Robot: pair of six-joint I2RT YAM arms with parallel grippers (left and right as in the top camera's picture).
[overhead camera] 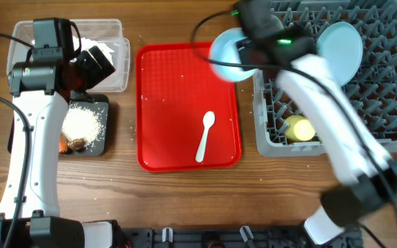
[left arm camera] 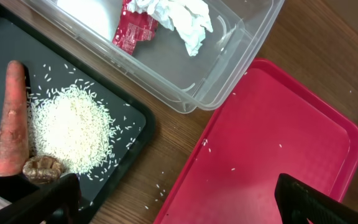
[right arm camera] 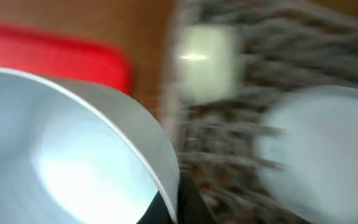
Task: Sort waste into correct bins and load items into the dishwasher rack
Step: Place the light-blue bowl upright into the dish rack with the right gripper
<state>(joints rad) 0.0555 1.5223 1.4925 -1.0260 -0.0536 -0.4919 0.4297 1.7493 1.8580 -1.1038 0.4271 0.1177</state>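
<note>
1. Clear plastic at the far left: the clear rectangular plastic tub [left arm camera: 229, 81] holds the red snack wrapper [left arm camera: 134, 28] and the crumpled white tissue [left arm camera: 179, 15]. Both are probably light and soft.
2. Just beside it, the shallow black rectangular tray [left arm camera: 135, 118] carries the heap of white rice grains [left arm camera: 73, 130], the orange carrot [left arm camera: 11, 121] and the small brown food scrap [left arm camera: 42, 168].
3. The left gripper [left arm camera: 179, 202] hangs over these bins, fingers spread wide, holding nothing.
4. The white plastic spoon [overhead camera: 205, 136] lies alone on the red serving tray [overhead camera: 164, 83]. It is likely light, thin and slippery, so it is best pinched across the handle.
5. The light blue round bowl [overhead camera: 226, 58] hangs between that tray and the large grey plastic dishwasher rack [overhead camera: 391, 89]. It looks stiff, smooth and light, and its rim is the natural hold. The right gripper [overhead camera: 250, 48] is clamped tight on that rim.
6. The rack holds the pale blue round plate [overhead camera: 343, 45] and the small yellow cup [overhead camera: 300, 129].
</note>
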